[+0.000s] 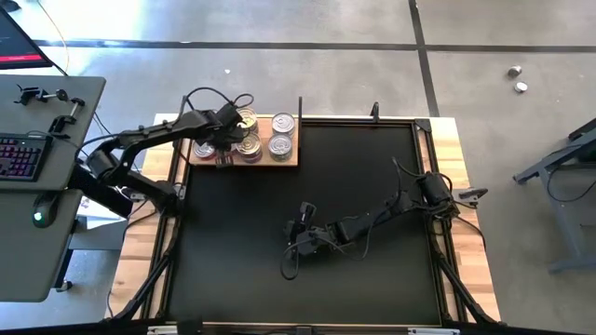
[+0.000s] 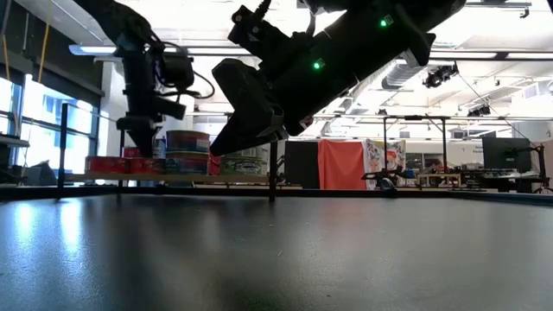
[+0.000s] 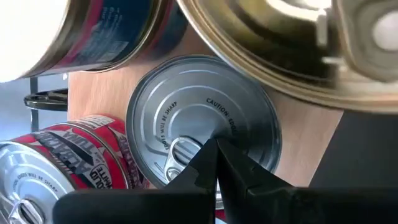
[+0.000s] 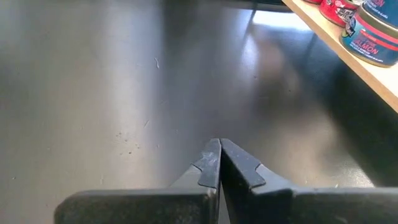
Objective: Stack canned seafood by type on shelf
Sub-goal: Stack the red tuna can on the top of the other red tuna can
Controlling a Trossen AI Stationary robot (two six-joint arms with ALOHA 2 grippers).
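The light wooden shelf (image 1: 291, 160) lies at the mat's far left, carrying several round tins (image 1: 281, 144), some stacked (image 2: 187, 150). My left gripper (image 1: 223, 158) hangs over the shelf's left part, shut, pointing down at a silver-lidded tin (image 3: 205, 118). That tin rests flat on the board (image 3: 311, 137), next to a red-sided tin (image 3: 68, 162) and below a gold-lidded one (image 3: 267, 43). My right gripper (image 1: 291, 261) is shut and empty above the middle of the black mat (image 4: 124, 74). My left gripper (image 3: 216, 149) has its shut fingertips over the silver lid near the pull tab (image 3: 180, 152), coming from above. Whether the tips touch the lid, I cannot tell.
Black uprights (image 1: 300, 107) stand at the shelf's far edge. The shelf's near edge (image 4: 348, 56) and a blue-labelled tin (image 4: 373, 31) show in the right wrist view. A desk with a keyboard (image 1: 20, 156) stands to the left of the table. Bare mat stretches from the shelf toward the near edge.
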